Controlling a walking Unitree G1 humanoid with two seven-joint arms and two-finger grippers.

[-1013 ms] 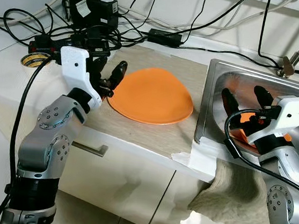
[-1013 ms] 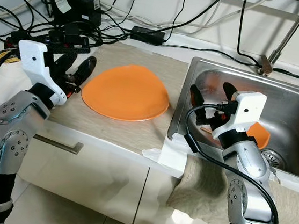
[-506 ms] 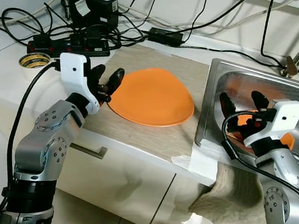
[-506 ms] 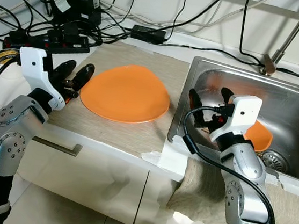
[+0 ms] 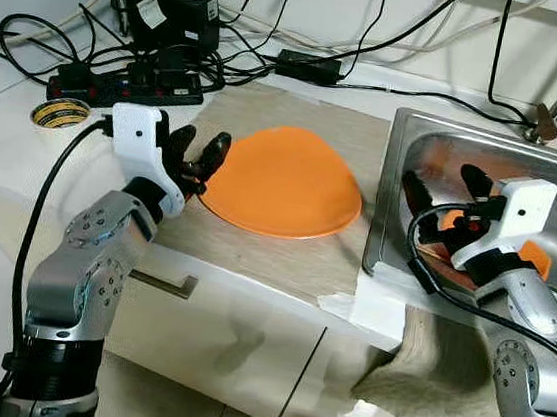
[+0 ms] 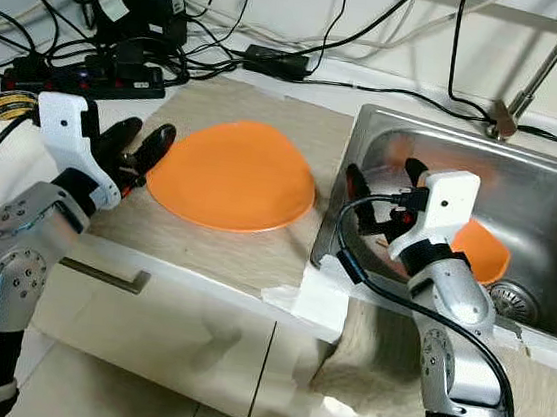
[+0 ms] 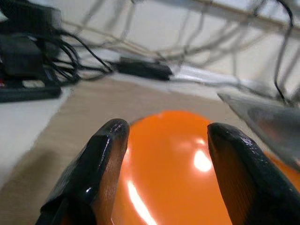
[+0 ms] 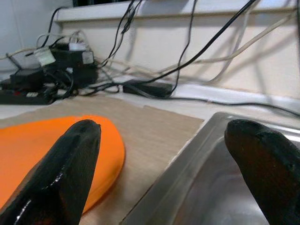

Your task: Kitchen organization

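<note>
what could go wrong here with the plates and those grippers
1. The left gripper sits open at the edge of the orange plate on the mat; a low grasp may just push it toward the sink.
2. The right gripper hangs open over the sink rim, so reaching for the orange plate in the sink could knock a finger on the steel wall.

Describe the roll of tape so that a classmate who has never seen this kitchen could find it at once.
Start at the steel sink and cross the counter past the big orange plate towards the tangle of black cables. Beside the black power strip lies the roll of tape, the only small yellow ring there.
</note>
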